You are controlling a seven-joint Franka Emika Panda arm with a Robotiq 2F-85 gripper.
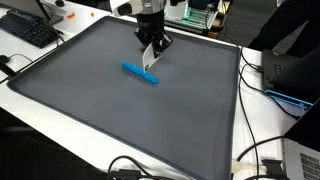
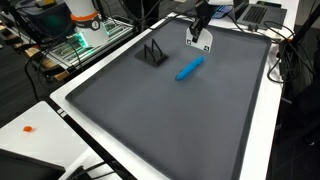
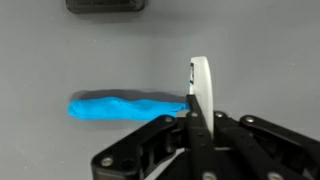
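Your gripper [image 3: 197, 120] is pinched tight on a thin white blade [image 3: 200, 82], whose edge hangs above one end of the blue piece [image 3: 125, 106]. The piece lies flat on the grey mat [image 1: 120, 120]. Best to keep the blade upright and low, and go slowly so it doesn't ride over.

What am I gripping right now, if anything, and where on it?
The gripper is shut on a thin white piece, pinched at one end, with the rest sticking out past the fingertips. The blue object lies on the mat, not held.

Grey mat [image 1: 120, 115]; black wire stand [image 2: 152, 53] on it; keyboard [image 1: 28, 30] beyond corner; cables [image 1: 262, 150] at edge.
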